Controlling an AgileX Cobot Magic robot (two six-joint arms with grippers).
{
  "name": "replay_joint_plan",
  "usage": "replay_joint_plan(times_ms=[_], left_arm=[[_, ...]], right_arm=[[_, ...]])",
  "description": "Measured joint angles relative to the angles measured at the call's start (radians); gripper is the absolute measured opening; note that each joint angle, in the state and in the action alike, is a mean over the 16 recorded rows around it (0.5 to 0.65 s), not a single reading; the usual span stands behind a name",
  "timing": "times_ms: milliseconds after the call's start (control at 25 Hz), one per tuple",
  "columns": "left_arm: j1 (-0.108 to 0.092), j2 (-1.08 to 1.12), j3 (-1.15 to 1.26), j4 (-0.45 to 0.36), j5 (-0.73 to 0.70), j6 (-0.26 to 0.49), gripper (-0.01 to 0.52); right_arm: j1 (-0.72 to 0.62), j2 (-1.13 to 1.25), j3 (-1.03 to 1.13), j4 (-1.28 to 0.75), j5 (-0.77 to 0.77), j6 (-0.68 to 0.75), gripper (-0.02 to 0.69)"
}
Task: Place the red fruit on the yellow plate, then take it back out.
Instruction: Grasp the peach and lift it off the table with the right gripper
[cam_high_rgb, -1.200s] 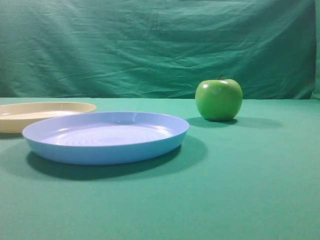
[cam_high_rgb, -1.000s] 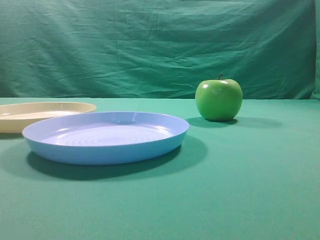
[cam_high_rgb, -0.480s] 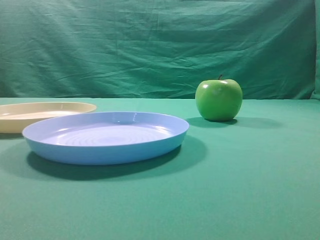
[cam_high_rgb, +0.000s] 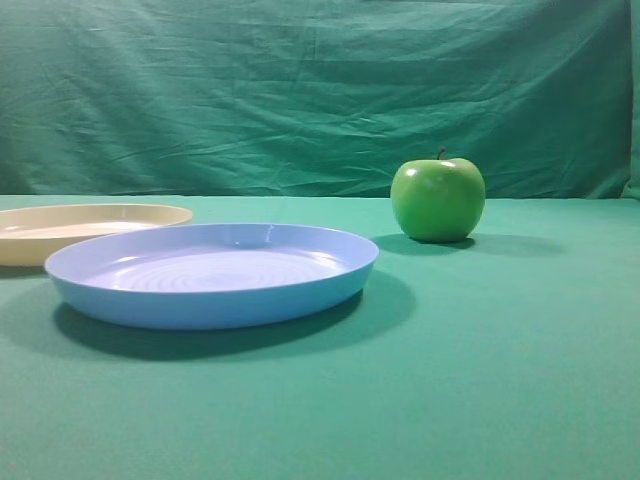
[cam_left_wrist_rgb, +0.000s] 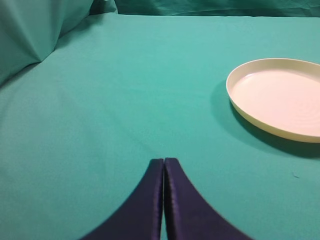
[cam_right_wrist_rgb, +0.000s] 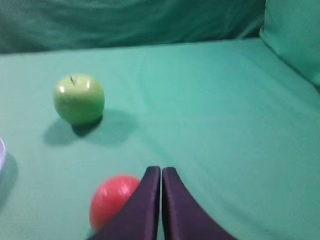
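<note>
The red fruit (cam_right_wrist_rgb: 111, 201) lies on the green cloth at the lower left of the right wrist view, partly hidden behind my right gripper (cam_right_wrist_rgb: 161, 170), which is shut and empty just to its right. The fruit does not show in the exterior view. The yellow plate (cam_high_rgb: 95, 215) sits empty at the far left, behind the blue plate; in the left wrist view the yellow plate (cam_left_wrist_rgb: 240, 107) lies up and right of my left gripper (cam_left_wrist_rgb: 164, 161), which is shut on nothing above bare cloth. Neither gripper shows in the exterior view.
A light blue plate (cam_high_rgb: 215, 300) stands empty at front left. A glossy green apple (cam_high_rgb: 438, 198) with a stem rests behind it to the right; this green apple (cam_right_wrist_rgb: 79, 98) lies beyond the red fruit. A green cloth backdrop (cam_high_rgb: 320, 90) rises behind the table.
</note>
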Motion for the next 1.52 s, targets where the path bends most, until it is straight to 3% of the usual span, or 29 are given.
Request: replay_joint_plan(times_ms=[560, 960, 1120, 1520], left_arm=[[0.0, 0.0, 0.0, 0.0, 0.0, 0.0, 0.0], [0.0, 0.0, 0.0, 0.0, 0.0, 0.0, 0.0], [0.0, 0.0, 0.0, 0.0, 0.0, 0.0, 0.0], [0.0, 0.0, 0.0, 0.0, 0.0, 0.0, 0.0]], right_arm=[[0.012, 0.402, -0.367, 0.018, 0.543, -0.19, 0.0], [0.082, 0.702, -0.474, 0.048, 0.667, -0.332, 0.03], [0.107, 0.826, -0.482, 0.043, 0.642, -0.356, 0.135], [0.118, 1.114, -0.486, 0.042, 0.48, -0.361, 0.536]])
